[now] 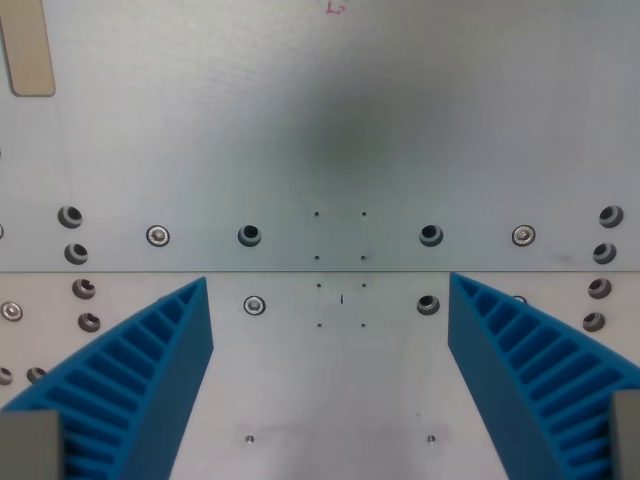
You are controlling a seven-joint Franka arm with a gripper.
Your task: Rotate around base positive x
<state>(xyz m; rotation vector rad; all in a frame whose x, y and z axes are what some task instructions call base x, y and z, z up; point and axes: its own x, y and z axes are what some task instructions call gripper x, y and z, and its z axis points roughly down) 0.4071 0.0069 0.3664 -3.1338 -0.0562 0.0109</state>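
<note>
My fingers (150, 375) are bright blue, ribbed with darker blue slots along their outer faces. Below me the tabletop (330, 110) is pale silvery grey metal, dotted with dark screw holes (249, 235) and shiny silver screws (158, 236). A tan strip (28, 48) sits at the wrist view's upper left, and a small red mark (336, 7) shows at the top edge.

The work surface is a bare metal plate (330, 110), grey and matte. A horizontal seam (330, 271) crosses it just below centre. A row of countersunk screw holes (249, 235) runs above the seam from 9 o'clock to 3 o'clock; some hold screws (158, 236). A strip of tan tape (27, 45) lies flat at 10 o'clock. A small red mark (336, 7) sits at 12 o'clock.
</note>
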